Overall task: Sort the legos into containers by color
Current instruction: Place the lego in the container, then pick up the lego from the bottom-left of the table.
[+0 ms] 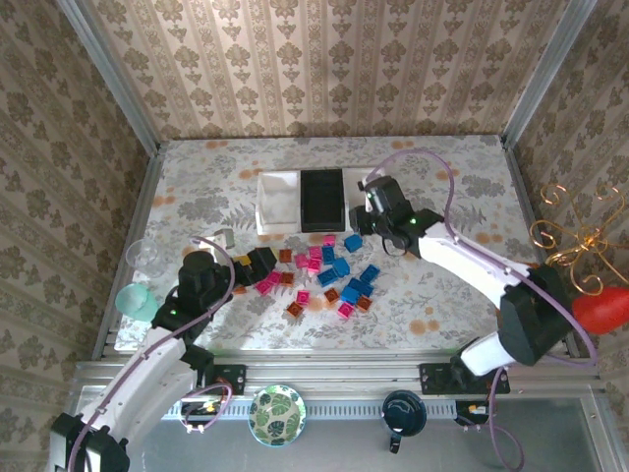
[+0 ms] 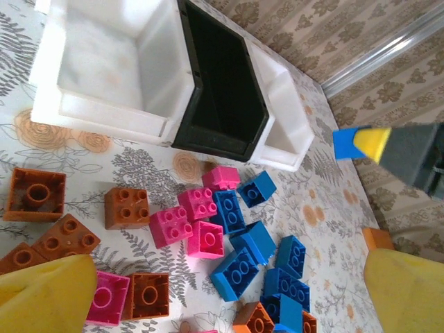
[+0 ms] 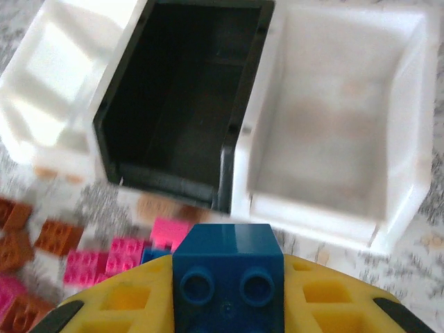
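Inside right claw (image 3: 227,295) grip — blue lego (image 3: 227,267), nr white tray (image 3: 333,118).

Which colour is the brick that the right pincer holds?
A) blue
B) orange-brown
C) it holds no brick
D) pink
A: in the right wrist view a blue brick sits clamped in the right pincer, studs facing the camera.

No legible text or labels anywhere.
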### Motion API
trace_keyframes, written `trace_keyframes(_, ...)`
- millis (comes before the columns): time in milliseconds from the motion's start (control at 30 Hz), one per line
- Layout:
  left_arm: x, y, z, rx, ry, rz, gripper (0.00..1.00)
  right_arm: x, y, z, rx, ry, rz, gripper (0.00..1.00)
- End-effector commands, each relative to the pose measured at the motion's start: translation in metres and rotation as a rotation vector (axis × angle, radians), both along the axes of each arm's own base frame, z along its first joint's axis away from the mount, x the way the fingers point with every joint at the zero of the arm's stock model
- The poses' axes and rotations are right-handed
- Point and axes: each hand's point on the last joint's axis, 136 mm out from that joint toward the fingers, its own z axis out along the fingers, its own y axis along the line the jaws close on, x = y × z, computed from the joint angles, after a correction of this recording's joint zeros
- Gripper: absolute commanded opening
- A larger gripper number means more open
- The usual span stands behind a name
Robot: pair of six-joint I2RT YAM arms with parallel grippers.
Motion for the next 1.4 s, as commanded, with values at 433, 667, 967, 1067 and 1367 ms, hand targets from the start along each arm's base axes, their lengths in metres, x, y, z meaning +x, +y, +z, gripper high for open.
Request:
trace_keyframes(433,-0.013,0.033,-0.02,0.132,0.139,0.133,0.96,0.114,-0.021,-0.043,-0.001,0.083,-0.215,0.55)
trace_keyframes(667,-0.014,0.03,-0.026,0.152,0.157,0.111,0.95,0.093,-0.014,0.01,0.08,-0.024,-0.159,0.62)
trace_keyframes(967,-0.024,0.018,-0.061,0.271,0.264,0.048,0.85,-0.006,0.011,0.006,0.097,-0.047,-0.015,0.63)
trace_keyframes(1067,-0.026,0.029,-0.076,0.358,0.304,0.097,0.78,-0.028,0.012,-0.01,0.112,-0.024,-0.004,0.63)
trace_keyframes(1367,-0.013,0.074,-0.092,0.48,0.339,0.303,0.64,-0.045,0.003,-0.013,0.139,-0.024,-0.023,0.63)
